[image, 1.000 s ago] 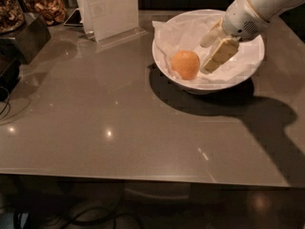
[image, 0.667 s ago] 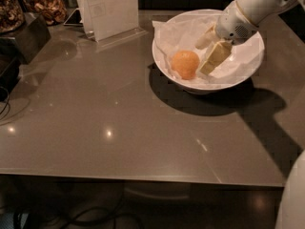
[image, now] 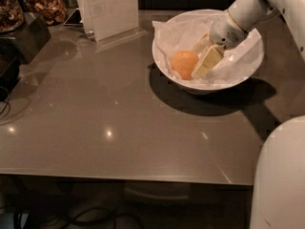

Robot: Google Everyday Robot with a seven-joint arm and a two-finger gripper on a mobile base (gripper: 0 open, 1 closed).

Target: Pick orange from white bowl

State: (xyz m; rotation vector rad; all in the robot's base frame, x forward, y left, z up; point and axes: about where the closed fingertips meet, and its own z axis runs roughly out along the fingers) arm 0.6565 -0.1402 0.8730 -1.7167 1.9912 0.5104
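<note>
Orange and dimpled, the orange (image: 184,63) lies on crumpled white paper (image: 177,31) inside the white bowl (image: 209,87), toward the bowl's 9 o'clock side. The gripper (image: 203,67) reaches down into the bowl from 1 o'clock and sits at the fruit's 3 o'clock, seemingly touching it. It is part open, neither clenched nor grasping. The bowl stands on a glossy grey-brown table (image: 114,123), with a sign holder (image: 110,8) at its 10 o'clock.
</note>
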